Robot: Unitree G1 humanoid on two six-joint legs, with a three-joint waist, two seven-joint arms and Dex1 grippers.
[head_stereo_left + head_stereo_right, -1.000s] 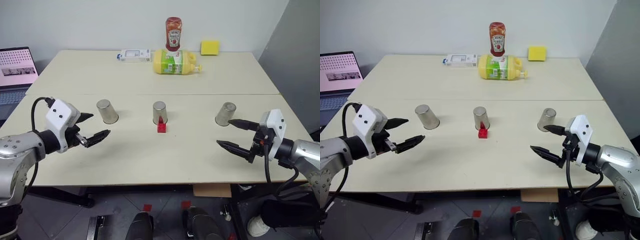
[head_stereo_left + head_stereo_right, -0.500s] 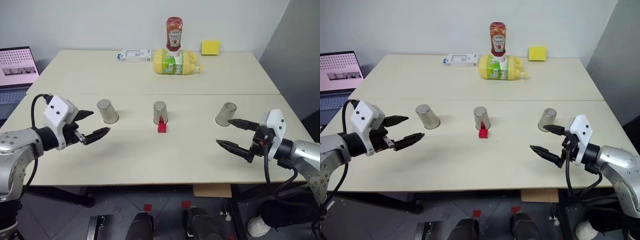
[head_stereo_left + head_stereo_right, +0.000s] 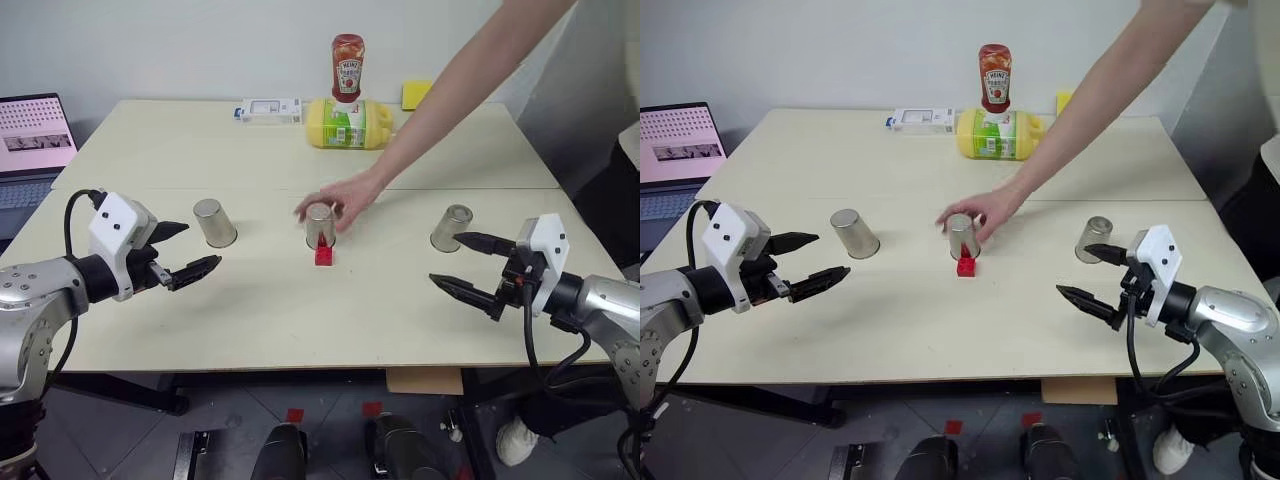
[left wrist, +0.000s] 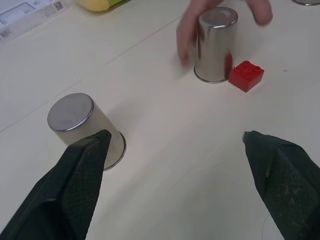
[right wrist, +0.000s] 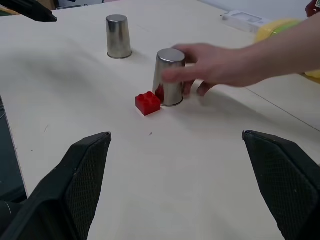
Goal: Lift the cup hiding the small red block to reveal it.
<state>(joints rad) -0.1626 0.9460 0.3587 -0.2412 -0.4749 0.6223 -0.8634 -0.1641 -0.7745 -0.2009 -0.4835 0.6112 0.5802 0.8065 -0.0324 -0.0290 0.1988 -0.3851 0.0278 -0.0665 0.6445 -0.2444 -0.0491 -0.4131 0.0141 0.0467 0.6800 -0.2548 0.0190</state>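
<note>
Surface (image 3: 300, 310) carries three upturned cups. Person's hand (image 3: 340, 200) grips the middle cup (image 3: 320, 225), the small red block (image 3: 323, 254) exposed beside its base. Left tool (image 3: 185, 250) and right tool (image 3: 475, 270), both spread, empty. Risk: reaching now could strike the hand.

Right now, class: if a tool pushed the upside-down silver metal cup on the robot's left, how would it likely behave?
The upside-down silver metal cup looks rigid and probably light. Its smooth sides may slip. Standing on its wider rim, it would likely slide, not tip.

yellow sponge (image 3: 412, 92) half hidden behind person's arm (image 3: 455, 90)
</note>
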